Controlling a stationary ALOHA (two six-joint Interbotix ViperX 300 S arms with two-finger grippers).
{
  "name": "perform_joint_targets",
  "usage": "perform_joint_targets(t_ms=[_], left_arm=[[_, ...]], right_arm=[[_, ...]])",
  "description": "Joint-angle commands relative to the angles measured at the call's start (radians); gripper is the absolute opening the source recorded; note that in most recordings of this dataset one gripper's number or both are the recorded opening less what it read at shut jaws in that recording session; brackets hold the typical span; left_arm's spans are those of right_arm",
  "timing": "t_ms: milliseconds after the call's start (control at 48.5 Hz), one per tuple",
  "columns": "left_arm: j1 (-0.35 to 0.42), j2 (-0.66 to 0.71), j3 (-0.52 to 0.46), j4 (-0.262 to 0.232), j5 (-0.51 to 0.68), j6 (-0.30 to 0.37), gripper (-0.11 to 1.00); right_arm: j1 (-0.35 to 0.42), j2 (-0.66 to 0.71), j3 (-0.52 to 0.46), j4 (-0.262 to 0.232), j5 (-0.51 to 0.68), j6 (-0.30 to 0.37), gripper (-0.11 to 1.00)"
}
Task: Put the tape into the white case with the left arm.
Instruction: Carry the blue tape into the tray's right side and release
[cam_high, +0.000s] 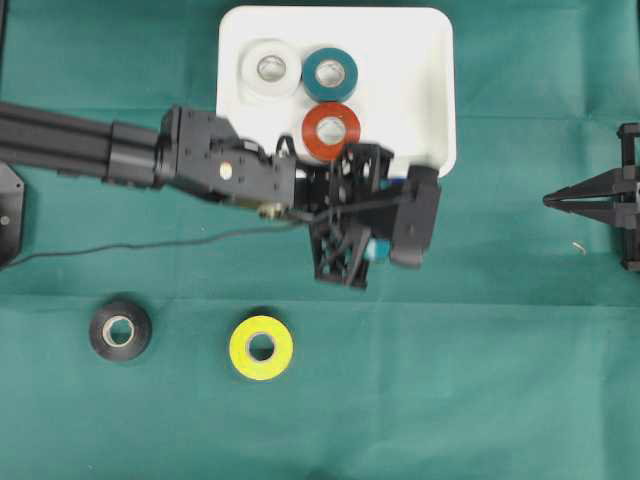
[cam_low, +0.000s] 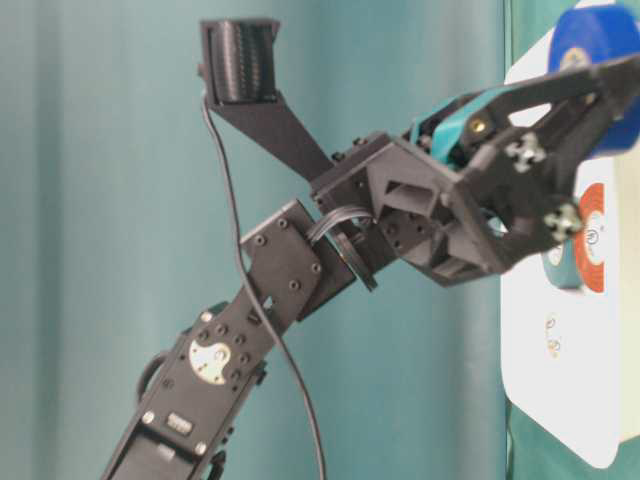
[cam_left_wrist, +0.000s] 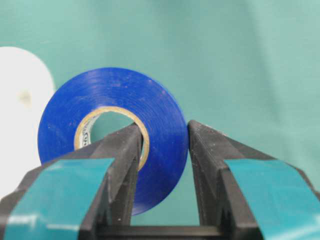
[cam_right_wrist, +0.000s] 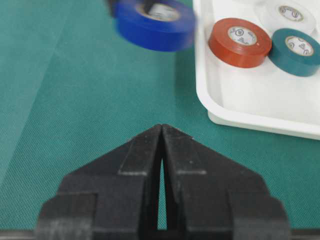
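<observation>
A blue tape roll (cam_left_wrist: 150, 107) hangs above the green cloth with my left gripper (cam_left_wrist: 163, 131) shut on its wall, one teal-banded finger through the hole and the other outside. The right wrist view shows this roll (cam_right_wrist: 155, 20) just outside the white case (cam_right_wrist: 240, 117), beside its rim. From overhead the left gripper (cam_high: 410, 215) covers the roll, next to the white case's (cam_high: 440, 100) front edge. Inside the case lie a white roll (cam_high: 270, 68), a teal roll (cam_high: 330, 73) and a red roll (cam_high: 331, 131). My right gripper (cam_right_wrist: 161, 127) is shut and holds nothing.
A black roll (cam_high: 120, 330) and a yellow roll (cam_high: 261, 347) lie on the cloth at the front left. The right gripper (cam_high: 550, 200) rests at the right edge of the table. A thin black cable (cam_high: 150, 243) trails under the left arm.
</observation>
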Motion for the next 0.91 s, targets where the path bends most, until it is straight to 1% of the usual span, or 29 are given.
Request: perform_joint_targets(t_ms=[0,227,351,599,888], left_arm=[[0.035,-0.041,-0.020,0.003,-0.003,0.009,0.27],[0.100,-0.020,-0.021,0.003,-0.009,0.080,0.27],[0.120,-0.009,-0.028,0.003,-0.017,0.104,0.27],[0.169,0.006,-0.032,0.003,-0.032,0.106,0.27],[0.183,0.008,-0.034,0.003,-0.032,0.107,0.27]], right_arm=[[-0.002,0.005,-0.009,0.000,-0.011,0.002,-0.09],[-0.002,0.005,-0.009,0.000,-0.011,0.000,-0.09],[-0.002,0.006,-0.009,0.000,-0.011,0.000,-0.09],[-0.002,0.005,-0.009,0.000,-0.011,0.000,-0.09],[-0.003,0.006,-0.009,0.000,-0.011,0.000,-0.09]])
